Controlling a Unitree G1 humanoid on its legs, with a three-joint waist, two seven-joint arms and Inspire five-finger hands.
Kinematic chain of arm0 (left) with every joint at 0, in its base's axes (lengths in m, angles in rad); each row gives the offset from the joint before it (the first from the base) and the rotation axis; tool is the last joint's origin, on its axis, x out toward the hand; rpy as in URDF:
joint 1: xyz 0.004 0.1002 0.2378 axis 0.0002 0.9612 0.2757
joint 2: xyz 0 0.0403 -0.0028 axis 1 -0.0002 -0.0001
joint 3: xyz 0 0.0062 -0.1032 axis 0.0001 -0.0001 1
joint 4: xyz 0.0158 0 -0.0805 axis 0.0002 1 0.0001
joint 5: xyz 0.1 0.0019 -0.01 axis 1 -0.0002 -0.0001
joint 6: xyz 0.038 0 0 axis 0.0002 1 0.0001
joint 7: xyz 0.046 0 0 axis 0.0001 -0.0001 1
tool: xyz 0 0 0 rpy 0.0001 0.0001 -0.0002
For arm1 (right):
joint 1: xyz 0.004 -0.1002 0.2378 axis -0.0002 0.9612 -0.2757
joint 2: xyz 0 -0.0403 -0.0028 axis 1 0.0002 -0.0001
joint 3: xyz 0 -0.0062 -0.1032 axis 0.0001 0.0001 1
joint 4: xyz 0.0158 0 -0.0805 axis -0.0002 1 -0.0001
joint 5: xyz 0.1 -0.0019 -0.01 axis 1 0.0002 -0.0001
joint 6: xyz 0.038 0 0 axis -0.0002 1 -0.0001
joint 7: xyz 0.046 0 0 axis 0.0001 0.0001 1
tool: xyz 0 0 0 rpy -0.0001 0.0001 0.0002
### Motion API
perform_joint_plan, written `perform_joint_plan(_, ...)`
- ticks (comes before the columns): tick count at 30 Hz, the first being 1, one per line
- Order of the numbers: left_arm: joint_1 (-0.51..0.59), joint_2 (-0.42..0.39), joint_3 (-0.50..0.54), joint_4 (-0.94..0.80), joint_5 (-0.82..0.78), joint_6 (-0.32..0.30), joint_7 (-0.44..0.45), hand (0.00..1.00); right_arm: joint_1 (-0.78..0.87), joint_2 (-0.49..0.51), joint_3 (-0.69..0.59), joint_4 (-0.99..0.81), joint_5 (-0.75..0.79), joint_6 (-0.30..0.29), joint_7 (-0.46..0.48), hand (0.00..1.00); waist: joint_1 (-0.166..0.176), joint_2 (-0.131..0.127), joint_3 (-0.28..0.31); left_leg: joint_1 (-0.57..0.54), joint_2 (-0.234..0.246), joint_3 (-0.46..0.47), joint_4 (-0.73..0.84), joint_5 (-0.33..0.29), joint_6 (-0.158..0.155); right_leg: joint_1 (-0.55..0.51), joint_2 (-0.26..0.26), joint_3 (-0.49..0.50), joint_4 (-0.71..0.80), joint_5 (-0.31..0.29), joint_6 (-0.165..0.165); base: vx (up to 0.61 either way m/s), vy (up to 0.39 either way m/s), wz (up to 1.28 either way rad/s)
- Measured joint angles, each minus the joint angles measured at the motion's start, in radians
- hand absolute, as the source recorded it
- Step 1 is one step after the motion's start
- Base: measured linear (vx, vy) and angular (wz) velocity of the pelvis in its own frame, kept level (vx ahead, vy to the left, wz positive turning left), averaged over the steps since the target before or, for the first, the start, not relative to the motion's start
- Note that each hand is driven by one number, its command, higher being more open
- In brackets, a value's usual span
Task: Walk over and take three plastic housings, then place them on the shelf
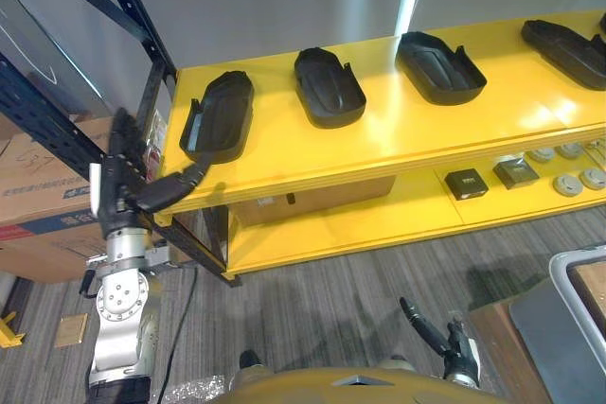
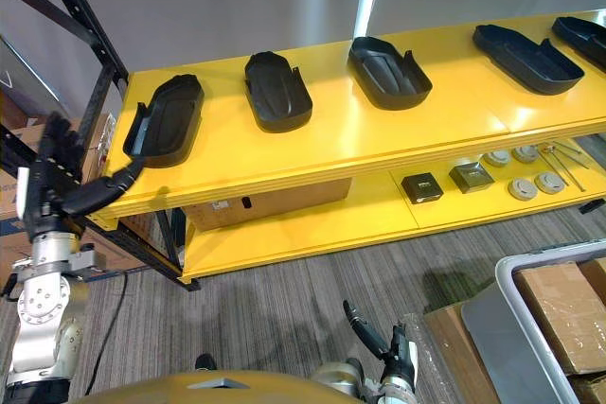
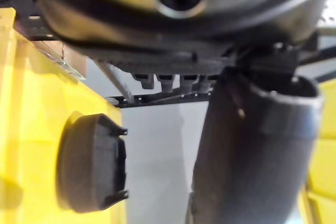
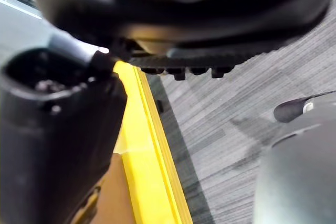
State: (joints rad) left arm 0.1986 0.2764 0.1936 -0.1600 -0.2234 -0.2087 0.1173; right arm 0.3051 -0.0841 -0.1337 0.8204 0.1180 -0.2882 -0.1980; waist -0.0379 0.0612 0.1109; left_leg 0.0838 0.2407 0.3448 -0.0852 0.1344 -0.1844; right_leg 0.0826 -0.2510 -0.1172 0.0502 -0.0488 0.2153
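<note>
On the yellow top board of the shelf (image 1: 398, 139), across the upper half of the frame, black elongated plastic housings lie in a row, apart. The leftmost housing (image 1: 220, 115) is near the board's left front edge, then the second housing (image 1: 329, 87), the third housing (image 1: 437, 66), and the fourth housing (image 1: 568, 49) at the right.

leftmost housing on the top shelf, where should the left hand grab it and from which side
Probably its near narrow end: the leftmost housing lies lengthwise with that end close to the front edge of the shelf, right by the left hand. Come from the front left, pinching the raised rim there.
</note>
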Motion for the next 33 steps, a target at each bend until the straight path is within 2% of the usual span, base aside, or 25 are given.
perform_joint_plan(6,0.007,0.017,-0.041,0.043,-0.015,0.106,-0.112,1.00,-0.002,-0.014,0.011,0.029,0.008,0.000,0.028,1.00,0.001,-0.001,-0.002,-0.002,0.000,-0.012,-0.004,0.003,-0.002,0.004,-0.001,-0.008,-0.001,-0.005,-0.009,-0.06,-0.006,0.04)
perform_joint_plan(10,0.013,0.020,-0.069,0.081,-0.019,0.155,-0.126,1.00,0.000,-0.018,0.016,0.069,0.007,0.017,0.043,1.00,0.004,-0.012,-0.009,-0.006,0.000,-0.016,-0.004,0.001,-0.003,0.004,-0.001,-0.011,-0.006,-0.005,-0.009,-0.01,-0.001,0.01)
perform_joint_plan(18,0.035,0.039,-0.080,0.079,-0.019,0.157,-0.121,1.00,0.003,-0.023,0.003,0.088,0.007,0.020,0.062,1.00,0.004,-0.004,-0.018,-0.007,0.000,-0.013,-0.001,-0.002,-0.008,0.007,0.000,-0.011,-0.017,-0.001,-0.005,0.00,0.000,0.00)
perform_joint_plan(26,-0.001,0.039,-0.082,0.133,-0.063,0.124,-0.071,1.00,-0.006,-0.023,0.002,0.090,0.007,0.022,0.064,1.00,-0.021,-0.006,-0.017,-0.005,-0.001,-0.005,-0.001,-0.007,-0.011,0.003,0.000,-0.003,-0.019,0.001,-0.001,0.00,0.000,-0.02)
perform_joint_plan(30,-0.015,0.039,-0.083,0.140,-0.139,0.123,-0.066,1.00,-0.006,-0.023,0.001,0.107,0.007,0.023,0.065,1.00,-0.025,-0.007,-0.017,-0.002,-0.001,0.009,0.000,-0.011,-0.012,-0.007,0.000,0.011,-0.019,0.006,0.004,0.00,0.000,-0.10)
perform_joint_plan(33,-0.023,0.039,-0.083,0.140,-0.279,0.126,-0.101,1.00,-0.002,-0.022,-0.006,0.111,0.007,0.027,0.066,1.00,-0.032,-0.007,-0.017,-0.002,-0.001,0.010,0.000,-0.012,-0.013,-0.007,0.000,0.012,-0.019,0.006,0.005,0.00,0.000,0.00)
